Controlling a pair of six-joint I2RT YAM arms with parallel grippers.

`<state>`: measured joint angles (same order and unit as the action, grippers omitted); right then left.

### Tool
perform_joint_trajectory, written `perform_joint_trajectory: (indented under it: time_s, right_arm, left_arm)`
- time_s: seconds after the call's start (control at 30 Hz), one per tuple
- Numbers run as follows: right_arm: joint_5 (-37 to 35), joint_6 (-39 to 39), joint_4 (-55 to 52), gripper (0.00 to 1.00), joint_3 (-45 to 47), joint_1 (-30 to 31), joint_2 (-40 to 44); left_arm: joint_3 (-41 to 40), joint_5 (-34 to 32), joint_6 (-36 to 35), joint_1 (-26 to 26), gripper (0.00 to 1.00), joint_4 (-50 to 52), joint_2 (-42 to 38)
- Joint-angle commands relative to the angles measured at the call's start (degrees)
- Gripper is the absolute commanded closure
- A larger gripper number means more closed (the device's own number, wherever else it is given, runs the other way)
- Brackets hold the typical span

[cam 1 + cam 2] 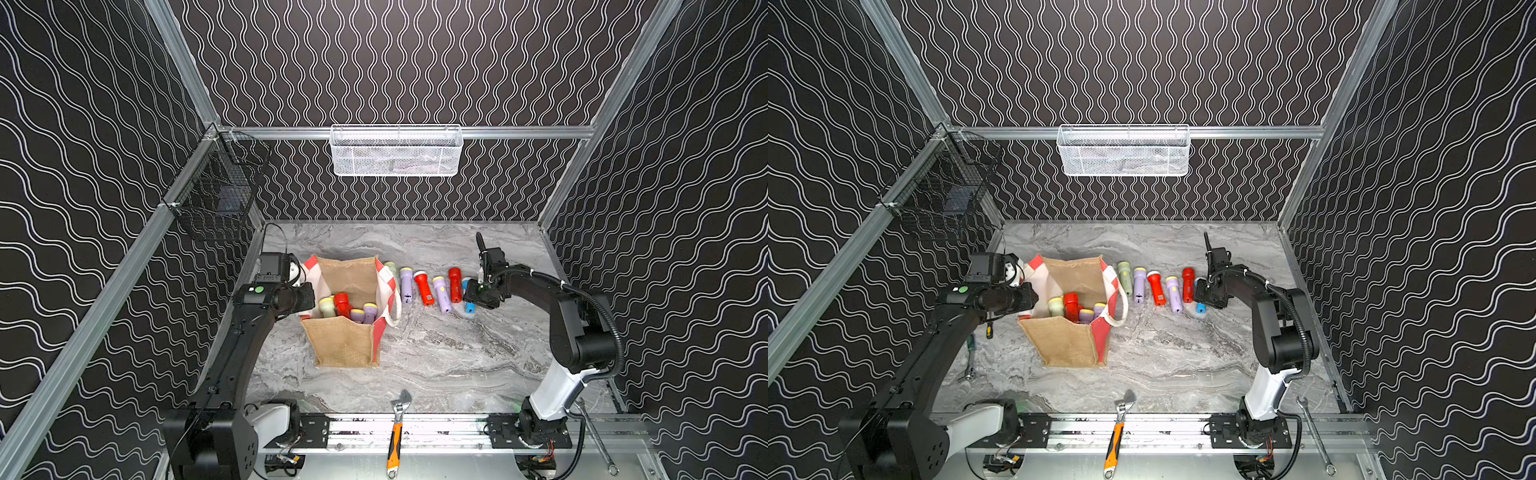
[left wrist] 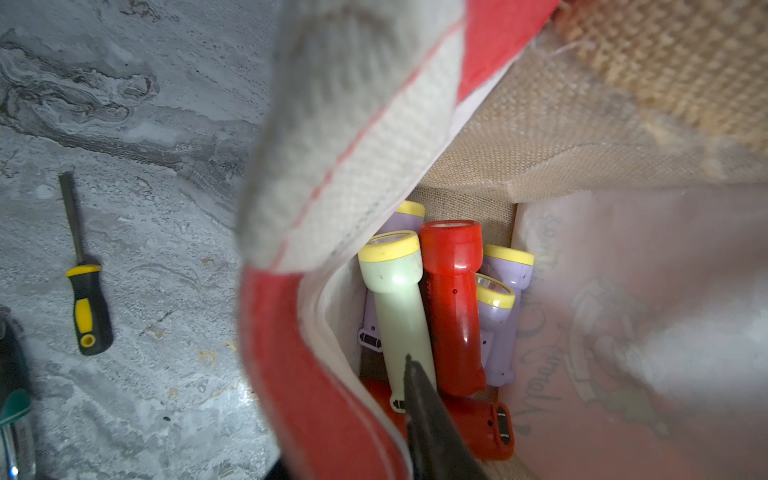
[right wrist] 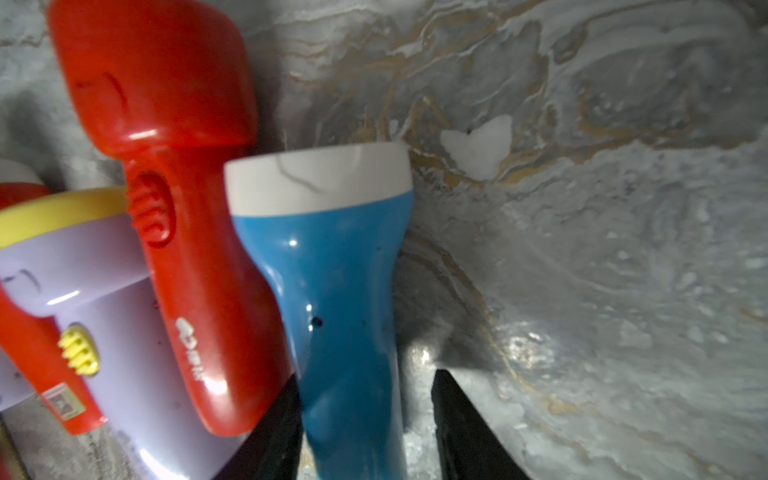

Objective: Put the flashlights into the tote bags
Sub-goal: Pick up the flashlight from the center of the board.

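Tote bag point(image 1: 345, 345) stands open, several flashlights point(image 2: 453, 291) inside. Left gripper point(image 2: 411, 386): one finger inside its rim; grip cannot be confirmed. Step in hand: pickup of the blue flashlight point(image 3: 332, 257), lying at the row's end. Right gripper point(image 3: 370, 382) jaws straddle its handle, apart; closure should come next. Red flashlight point(image 3: 187, 249) logo unreadable.
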<state>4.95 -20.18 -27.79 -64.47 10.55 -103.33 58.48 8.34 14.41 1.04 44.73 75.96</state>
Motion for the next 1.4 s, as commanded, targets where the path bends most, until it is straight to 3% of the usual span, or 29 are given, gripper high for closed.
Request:
perform_joint_trajectory:
  time_s: [0.0,0.27,0.7,0.97,1.37]
  right_arm:
    - [-1.1,-0.3,-0.6,0.50,-0.9,0.1,-0.7]
    - [-3.8,0.6,-3.1,0.52,-3.9,1.0,-4.4]
    - [-7.5,2.7,-6.1,0.49,-2.9,1.5,-1.6]
    - [-7.6,4.1,-5.8,0.50,-4.3,1.9,-4.5]
    - [-10.4,5.8,-7.9,0.63,-5.2,4.4,-4.4]
  left_arm:
    - [-0.1,0.2,-1.4,-0.1,0.72,-0.4,0.1]
    - [-0.1,0.3,-1.4,-0.1,0.72,-0.4,0.1]
    - [-0.3,0.6,-1.4,-0.2,0.72,-0.5,-0.3]
    - [-0.5,0.4,-1.4,-0.2,0.72,-0.5,-0.9]
    - [-0.5,0.5,-1.2,-0.1,0.72,-0.5,-1.1]
